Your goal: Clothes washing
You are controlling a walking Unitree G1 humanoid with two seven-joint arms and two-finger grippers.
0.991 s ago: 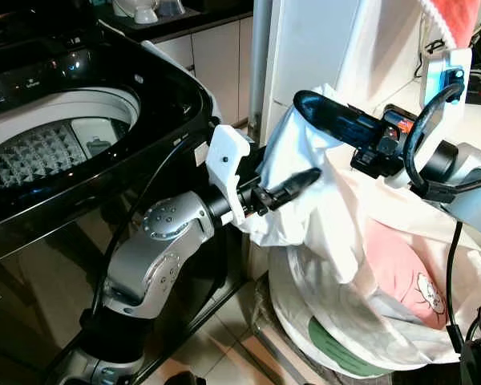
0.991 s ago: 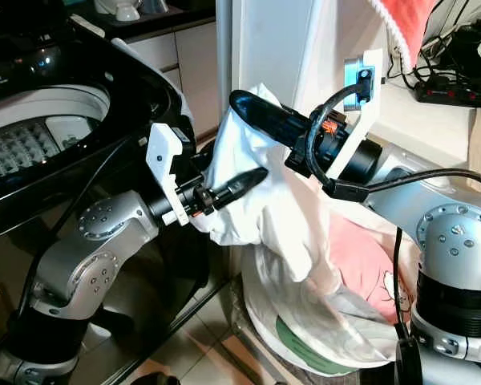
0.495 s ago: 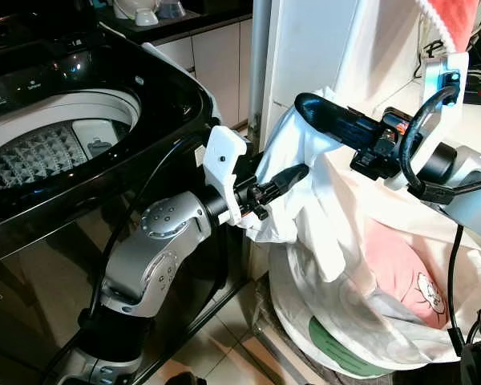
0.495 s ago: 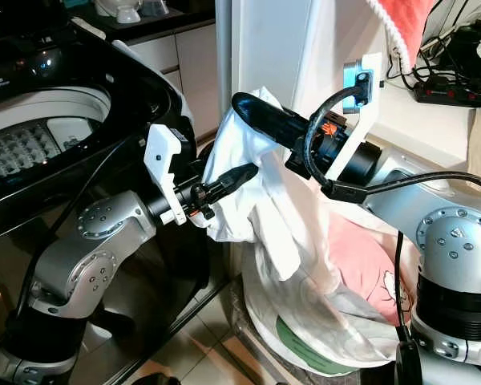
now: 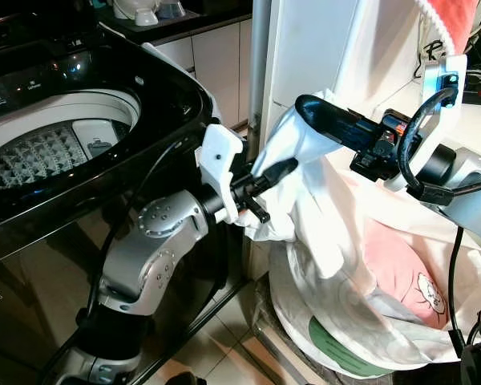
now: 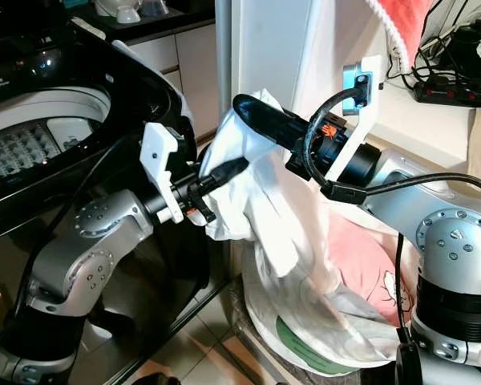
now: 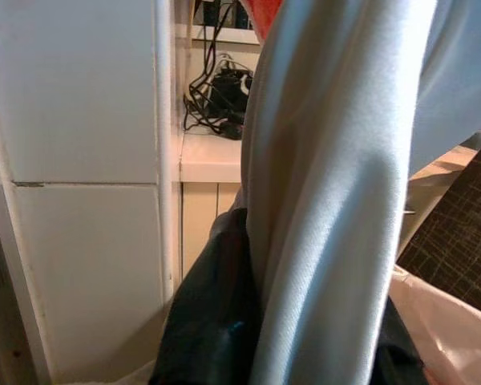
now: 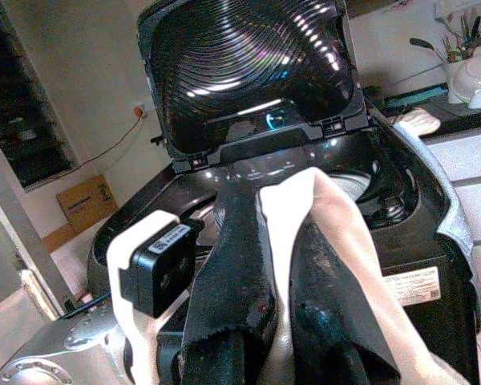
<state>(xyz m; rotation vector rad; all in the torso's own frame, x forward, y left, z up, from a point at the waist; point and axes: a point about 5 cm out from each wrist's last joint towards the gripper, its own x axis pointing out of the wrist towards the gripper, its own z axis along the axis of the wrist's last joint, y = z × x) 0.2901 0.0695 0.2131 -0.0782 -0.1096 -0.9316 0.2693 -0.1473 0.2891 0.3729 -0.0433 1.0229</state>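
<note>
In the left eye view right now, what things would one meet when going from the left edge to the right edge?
Washing machine → left gripper, its fingers against the cloth → white garment → right gripper, fingers shut on the garment → pink cushion in the laundry bag.

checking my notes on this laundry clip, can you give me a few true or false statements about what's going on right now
1. The washing machine lid is shut. False: it stands open, the drum showing.
2. Both grippers hold the white garment. True: right gripper and left gripper are both clamped on it.
3. The garment is already in the drum. False: it hangs over the laundry bag, beside the machine.
4. A pink item lies in the bag. True.
</note>
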